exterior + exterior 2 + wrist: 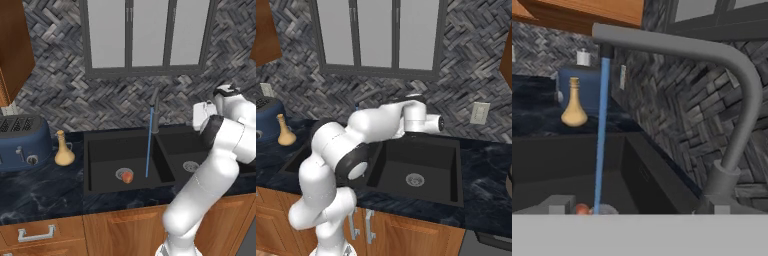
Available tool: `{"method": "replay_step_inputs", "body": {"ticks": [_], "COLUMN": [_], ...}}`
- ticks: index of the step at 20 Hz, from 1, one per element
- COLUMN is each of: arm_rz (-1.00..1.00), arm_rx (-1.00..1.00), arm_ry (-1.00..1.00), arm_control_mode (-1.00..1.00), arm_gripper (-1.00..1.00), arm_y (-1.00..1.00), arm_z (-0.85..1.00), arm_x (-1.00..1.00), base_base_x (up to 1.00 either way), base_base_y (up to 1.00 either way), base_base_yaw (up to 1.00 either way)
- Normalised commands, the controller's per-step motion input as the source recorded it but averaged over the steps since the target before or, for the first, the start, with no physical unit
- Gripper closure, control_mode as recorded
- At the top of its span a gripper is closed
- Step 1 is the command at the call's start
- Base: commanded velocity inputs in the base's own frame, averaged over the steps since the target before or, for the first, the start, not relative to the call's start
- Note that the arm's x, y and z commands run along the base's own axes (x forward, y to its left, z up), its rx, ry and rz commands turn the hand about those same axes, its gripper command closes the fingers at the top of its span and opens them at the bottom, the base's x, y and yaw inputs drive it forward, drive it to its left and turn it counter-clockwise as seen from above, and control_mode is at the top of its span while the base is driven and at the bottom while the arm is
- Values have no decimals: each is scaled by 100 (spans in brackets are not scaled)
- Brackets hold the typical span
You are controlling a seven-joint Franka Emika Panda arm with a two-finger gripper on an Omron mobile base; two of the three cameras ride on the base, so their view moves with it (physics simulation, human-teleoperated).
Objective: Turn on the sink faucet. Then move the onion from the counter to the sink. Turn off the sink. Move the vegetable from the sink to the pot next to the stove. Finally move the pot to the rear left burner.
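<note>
We see the gripper [639,207] with its two fingertips [558,204] standing wide apart, and nothing is between them. It holds nothing.

Just beside the right fingertip in the hand view stands the base of the sink faucet [737,100]. Its grey spout rises there and bends over across the top of that view. From the end of the spout a thin blue stream of water [602,135] falls straight down in front of the gripper into the sink [100,150].

The onion [127,176] lies ahead of the gripper and lower, on the bottom of the left basin. It sits at the round drain, close to the foot of the stream, and well apart from the fingers. In the hand view a small part of it shows just beside the left fingertip.

Further ahead, beyond the basin, a tan vase [63,150] stands upright on the counter [40,195], and next to it is a blue toaster [22,142].
</note>
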Motion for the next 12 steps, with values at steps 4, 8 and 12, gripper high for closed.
{"method": "replay_step_inputs", "body": {"ticks": [4,8,12], "arm_rz": [0,1,4], "arm_rx": [11,7,3], "arm_ry": [0,0,0], "arm_control_mode": [-100,-100,-100], "arm_gripper": [-100,-100,-100], "arm_y": [-11,-1,0], "arm_z": [-7,-4,-7], "arm_x": [21,23,15], "base_base_x": [0,0,0], "base_base_y": [0,0,0], "base_base_yaw": [0,0,0]}}
